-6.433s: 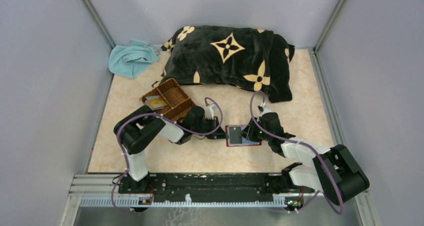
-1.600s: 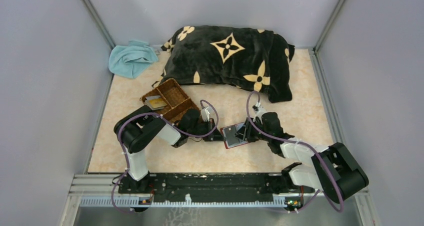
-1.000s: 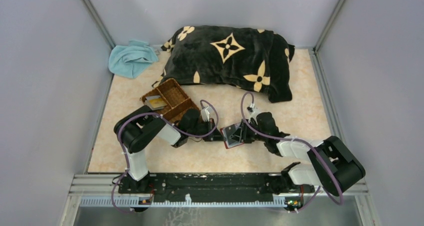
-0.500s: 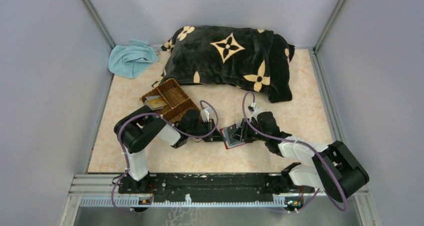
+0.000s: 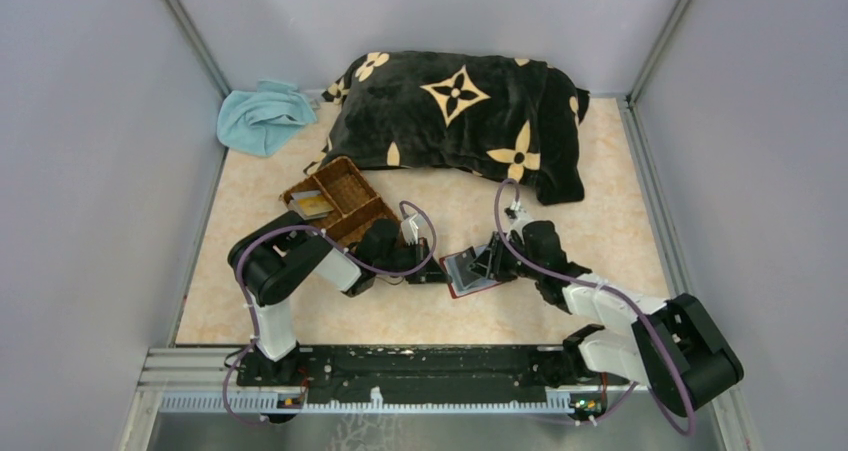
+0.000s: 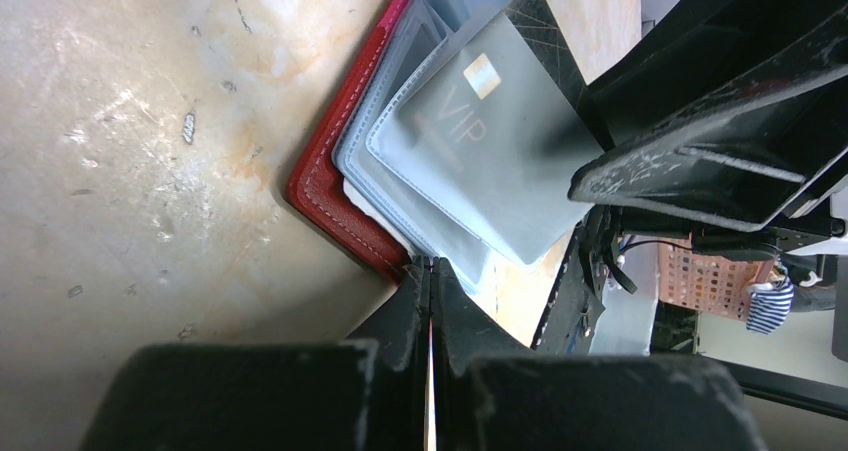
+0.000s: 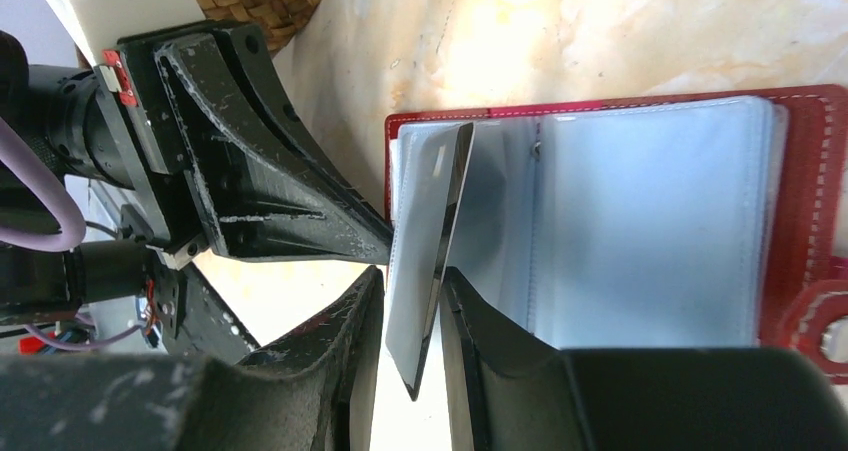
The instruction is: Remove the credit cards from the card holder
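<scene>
From above, the red card holder (image 5: 466, 271) lies open on the marbled table (image 5: 620, 201), front-middle, between both claws. Left wrist cam: the left claw (image 6: 430, 271) is pinched tight on its stitched red edge. Right wrist cam: the right claw (image 7: 412, 281) is part open around a glossy grey card (image 7: 425, 211) standing edge-up over the clear plastic sleeves (image 7: 640, 241).
</scene>
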`<state>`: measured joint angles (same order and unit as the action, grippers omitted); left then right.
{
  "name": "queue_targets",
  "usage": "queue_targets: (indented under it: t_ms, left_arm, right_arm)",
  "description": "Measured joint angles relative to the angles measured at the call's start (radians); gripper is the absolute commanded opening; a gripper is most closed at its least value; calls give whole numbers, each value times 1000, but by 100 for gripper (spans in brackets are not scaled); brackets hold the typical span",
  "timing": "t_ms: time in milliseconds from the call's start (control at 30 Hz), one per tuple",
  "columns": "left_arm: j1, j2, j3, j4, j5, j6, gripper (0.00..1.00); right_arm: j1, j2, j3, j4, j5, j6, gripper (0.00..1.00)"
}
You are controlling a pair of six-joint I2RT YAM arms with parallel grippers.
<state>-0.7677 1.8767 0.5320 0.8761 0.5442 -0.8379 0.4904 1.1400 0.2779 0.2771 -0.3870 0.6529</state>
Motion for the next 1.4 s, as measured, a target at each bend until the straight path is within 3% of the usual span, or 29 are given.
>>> queue_targets:
  t_ms: [533, 667, 800, 1167, 1400]
  left_arm:
    - [0, 0, 0, 0, 0, 0, 0]
    - [0, 0, -4, 5, 0, 0, 0]
    - [0, 0, -5, 7, 0, 0, 0]
    - [0, 0, -6, 7, 1, 0, 0]
    - [0, 0, -6, 7, -1, -1, 0]
  right_arm:
    - [-53, -35, -3, -12, -41, -14, 27]
    - [-53, -30, -3, -5, -50, -13, 10]
    - [-54, -26, -3, 4, -55, -9, 0]
    - [-55, -25, -3, 0, -45, -8, 0]
    - [-56, -124, -2, -132, 60, -33, 0]
